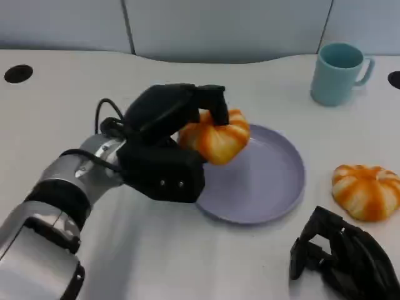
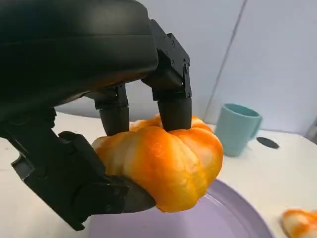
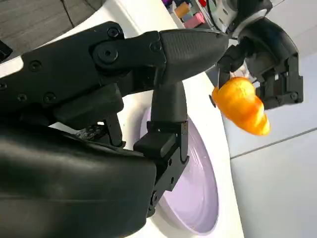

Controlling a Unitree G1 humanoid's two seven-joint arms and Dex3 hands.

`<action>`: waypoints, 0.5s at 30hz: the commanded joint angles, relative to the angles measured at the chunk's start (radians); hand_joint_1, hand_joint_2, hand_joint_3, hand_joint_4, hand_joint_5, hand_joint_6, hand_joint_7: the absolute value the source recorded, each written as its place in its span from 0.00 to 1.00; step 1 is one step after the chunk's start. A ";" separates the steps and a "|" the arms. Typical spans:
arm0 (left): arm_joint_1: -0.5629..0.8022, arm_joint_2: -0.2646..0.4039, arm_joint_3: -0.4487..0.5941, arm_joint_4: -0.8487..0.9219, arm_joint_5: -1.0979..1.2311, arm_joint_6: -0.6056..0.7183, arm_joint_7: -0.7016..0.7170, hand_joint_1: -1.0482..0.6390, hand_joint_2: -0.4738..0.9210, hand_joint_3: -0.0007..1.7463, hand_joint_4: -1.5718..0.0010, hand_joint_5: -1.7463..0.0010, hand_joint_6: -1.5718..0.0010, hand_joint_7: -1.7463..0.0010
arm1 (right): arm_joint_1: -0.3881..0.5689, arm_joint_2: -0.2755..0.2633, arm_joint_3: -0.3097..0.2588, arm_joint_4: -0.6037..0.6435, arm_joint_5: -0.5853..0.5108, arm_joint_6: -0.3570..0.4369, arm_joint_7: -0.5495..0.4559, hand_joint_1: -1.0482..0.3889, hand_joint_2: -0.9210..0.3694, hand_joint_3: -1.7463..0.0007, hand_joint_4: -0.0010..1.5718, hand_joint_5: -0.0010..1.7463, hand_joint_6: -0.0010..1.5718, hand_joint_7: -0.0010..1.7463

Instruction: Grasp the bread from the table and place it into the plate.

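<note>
While the left hand has its fingers clamped on the bread over the plate's 10 o'clock rim, only the drop's left; right hand idle, grip unclear.

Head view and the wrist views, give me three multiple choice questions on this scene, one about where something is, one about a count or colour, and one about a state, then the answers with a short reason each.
1. Where is the second bread, the one not being held?
A. On the table beside the plate, near the right hand
B. Inside the mug
C. On the plate

2. What colour is the mug?
A. Red
B. Light teal
C. Black

3. What is the left hand doing?
A. Resting flat on the table
B. Holding a bread over the plate's rim
C. Holding the mug

Answers:
1. A, the second bread lies on the table beside the plate, near the right hand.
2. B, the mug is light teal.
3. B, the left hand grips the held bread from above and below.
</note>
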 commanded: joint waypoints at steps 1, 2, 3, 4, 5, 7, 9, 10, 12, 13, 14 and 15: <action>-0.032 -0.035 -0.011 -0.007 0.006 0.015 -0.016 0.49 0.70 0.69 0.42 0.00 0.52 0.00 | 0.012 -0.005 -0.003 -0.012 0.002 -0.015 -0.003 0.31 0.00 0.81 0.44 1.00 0.38 0.84; -0.035 -0.041 -0.018 -0.007 0.015 0.025 -0.015 0.49 0.70 0.69 0.42 0.00 0.52 0.00 | 0.012 -0.005 -0.001 -0.014 0.001 -0.016 -0.003 0.31 0.00 0.81 0.44 1.00 0.38 0.84; -0.037 -0.044 -0.023 -0.007 0.021 0.031 -0.014 0.49 0.70 0.69 0.42 0.00 0.52 0.00 | 0.013 -0.005 -0.001 -0.015 0.000 -0.017 -0.004 0.31 0.00 0.81 0.44 1.00 0.38 0.84; -0.038 -0.054 -0.030 -0.004 0.027 0.036 -0.010 0.49 0.70 0.69 0.42 0.00 0.52 0.00 | 0.014 -0.005 0.001 -0.019 0.001 -0.012 -0.005 0.31 0.00 0.81 0.45 1.00 0.38 0.84; -0.038 -0.062 -0.037 0.000 0.033 0.042 -0.002 0.48 0.72 0.67 0.42 0.00 0.52 0.00 | 0.015 -0.005 0.003 -0.022 0.000 -0.012 -0.003 0.31 0.00 0.81 0.45 1.00 0.38 0.84; -0.037 -0.076 -0.047 0.008 0.042 0.056 0.010 0.48 0.73 0.66 0.42 0.00 0.52 0.00 | 0.017 -0.004 0.007 -0.025 -0.002 -0.015 -0.001 0.32 0.00 0.79 0.45 1.00 0.38 0.85; -0.036 -0.087 -0.056 0.015 0.054 0.075 0.018 0.48 0.74 0.66 0.41 0.00 0.52 0.00 | 0.019 -0.002 0.008 -0.027 0.000 -0.016 0.000 0.32 0.00 0.79 0.45 1.00 0.38 0.86; -0.035 -0.091 -0.061 0.018 0.060 0.084 0.021 0.49 0.75 0.66 0.41 0.00 0.51 0.00 | 0.019 0.000 0.008 -0.029 0.002 -0.014 0.000 0.32 0.00 0.79 0.45 1.00 0.38 0.86; -0.032 -0.096 -0.082 0.024 0.084 0.098 0.053 0.50 0.74 0.66 0.41 0.00 0.51 0.00 | 0.024 0.004 0.008 -0.033 0.005 -0.012 -0.002 0.32 0.00 0.79 0.45 1.00 0.38 0.86; -0.030 -0.096 -0.094 0.025 0.098 0.105 0.075 0.50 0.75 0.66 0.42 0.00 0.54 0.00 | 0.026 0.005 0.009 -0.037 0.005 -0.009 -0.003 0.32 0.00 0.79 0.45 1.00 0.38 0.86; -0.028 -0.097 -0.102 0.026 0.108 0.110 0.091 0.50 0.76 0.66 0.43 0.00 0.55 0.00 | 0.027 0.005 0.009 -0.039 0.006 -0.007 -0.003 0.32 0.00 0.79 0.45 1.00 0.38 0.86; -0.028 -0.097 -0.108 0.026 0.114 0.120 0.098 0.50 0.76 0.64 0.45 0.00 0.57 0.03 | 0.029 0.006 0.010 -0.042 0.006 -0.006 -0.003 0.32 0.00 0.79 0.45 1.00 0.38 0.86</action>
